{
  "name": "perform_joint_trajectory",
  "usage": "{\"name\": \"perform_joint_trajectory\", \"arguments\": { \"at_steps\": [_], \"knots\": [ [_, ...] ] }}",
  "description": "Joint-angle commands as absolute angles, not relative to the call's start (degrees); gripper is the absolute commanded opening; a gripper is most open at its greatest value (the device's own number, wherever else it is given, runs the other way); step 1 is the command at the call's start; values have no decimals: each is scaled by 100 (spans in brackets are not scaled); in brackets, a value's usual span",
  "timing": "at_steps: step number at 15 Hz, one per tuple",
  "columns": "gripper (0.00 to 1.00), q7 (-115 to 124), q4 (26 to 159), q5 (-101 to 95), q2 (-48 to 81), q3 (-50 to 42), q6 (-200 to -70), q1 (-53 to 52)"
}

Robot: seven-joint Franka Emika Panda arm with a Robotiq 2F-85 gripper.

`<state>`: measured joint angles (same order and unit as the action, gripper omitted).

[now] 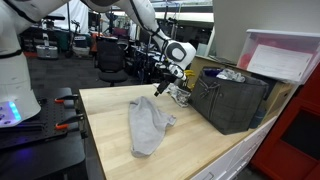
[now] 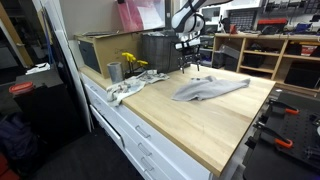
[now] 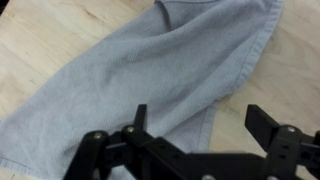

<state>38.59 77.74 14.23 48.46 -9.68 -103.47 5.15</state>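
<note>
WORKSHOP: A robot arm's black two-fingered hand [image 1: 163,87] hangs just above the far end of one crumpled grey fabric towel [image 1: 148,125], which lies near the middle of a pale wooden surface [image 1: 105,125]. The hand is spread wide and pinches nothing.

The wrist view shows this best. Two dark fingers [image 3: 138,122] stand well apart, the towel fills most of the frame beneath them, and bare wood shows at the corners. Nothing else on the surface appears in that view.

Both exterior views show one dark fabric basket [image 1: 232,100] standing close beside the hand at the edge of the surface. An exterior view also shows one pink-and-white bin [image 1: 285,55] behind the basket.

In an exterior view, four more things sit along the surface's end, well apart from the towel: one small metal cup [image 2: 114,71], a yellow object [image 2: 132,62] too small to identify, one crumpled white rag [image 2: 127,90] and one brown cardboard box [image 2: 98,48].

Count: one arm, one hand, one towel, one basket, one bin, one cup, one rag, one box.
</note>
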Motion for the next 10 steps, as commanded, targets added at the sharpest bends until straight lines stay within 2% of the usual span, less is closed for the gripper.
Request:
{"name": "perform_joint_trajectory", "arguments": {
  "at_steps": [1, 2, 3, 4, 5, 6, 8, 10],
  "knots": [
    [75, 3913, 7793, 1314, 4956, -1079, -10372, 718],
    [74, 3923, 7757, 1305, 5014, -1115, -10387, 776],
    [68, 3918, 7722, 1300, 5061, -1137, -10384, 828],
    [73, 3931, 7687, 1291, 5111, -1170, -10393, 870],
    [87, 3943, 7662, 1285, 5150, -1197, -10411, 900],
    [93, 3960, 7625, 1290, 5210, -1218, -10439, 930],
    [100, 4088, 7497, 1313, 5370, -1256, -10522, 970],
    [100, 4261, 7306, 1428, 5527, -1242, -10617, 1034]
  ]
}}
